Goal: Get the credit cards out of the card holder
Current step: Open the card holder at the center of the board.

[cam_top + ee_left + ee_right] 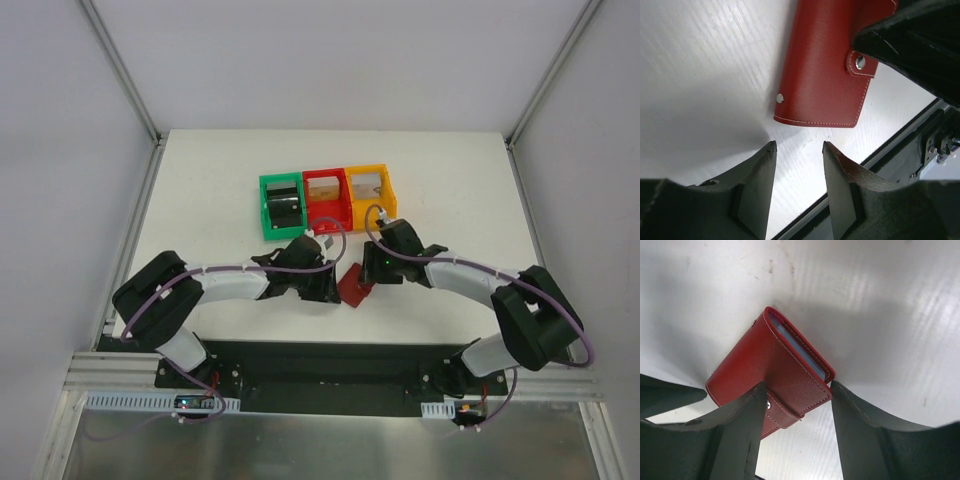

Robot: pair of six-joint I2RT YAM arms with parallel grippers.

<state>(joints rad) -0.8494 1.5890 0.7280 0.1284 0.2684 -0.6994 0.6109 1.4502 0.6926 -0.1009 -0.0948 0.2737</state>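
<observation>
The card holder (354, 286) is a dark-red wallet, folded, lying between the two grippers near the table's front middle. Its tab strap (860, 64) is snapped down. My right gripper (796, 412) straddles one end of the card holder (765, 372), one finger over the tab and the other touching the corner, open around it. A grey-blue strip (801, 353) shows in the wallet's open edge; the credit cards themselves are hidden. My left gripper (798, 149) stands open just short of the wallet's (822, 65) other end, nothing between its fingers.
Three small bins stand in a row behind the wallet: green (281, 206) with a black block in it, red (328, 196) and yellow (368, 190). The table's front edge and black base rail (320, 365) lie close in front of the grippers.
</observation>
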